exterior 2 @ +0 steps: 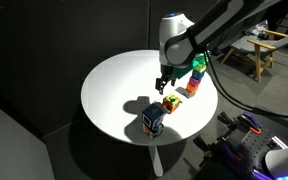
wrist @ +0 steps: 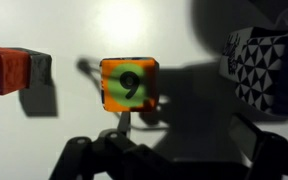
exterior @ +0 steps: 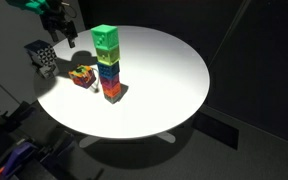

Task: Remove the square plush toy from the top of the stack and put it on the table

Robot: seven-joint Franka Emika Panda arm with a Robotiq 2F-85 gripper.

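Note:
The square plush toy [exterior: 82, 76] is a small red-orange and yellow cube. It lies on the white round table [exterior: 164, 70], between the black-and-white chequered cube [exterior: 41, 55] and the tall tower. It also shows in an exterior view [exterior 2: 171, 102], and in the wrist view [wrist: 129, 83] it has a green patch with a 9. The chequered cube [exterior 2: 152, 120] [wrist: 269, 68] stands on another cube, with nothing on top. My gripper [exterior: 59, 28] [exterior 2: 164, 86] [wrist: 179, 140] hangs open and empty well above the toy, not touching it.
The tall multicoloured tower [exterior: 107, 62] [exterior 2: 194, 75] with a green cube on top stands close beside the toy; its lower cubes show at the left of the wrist view [wrist: 14, 70]. The chequered cube sits near the table [exterior 2: 109, 85] edge. Dark floor surrounds the table.

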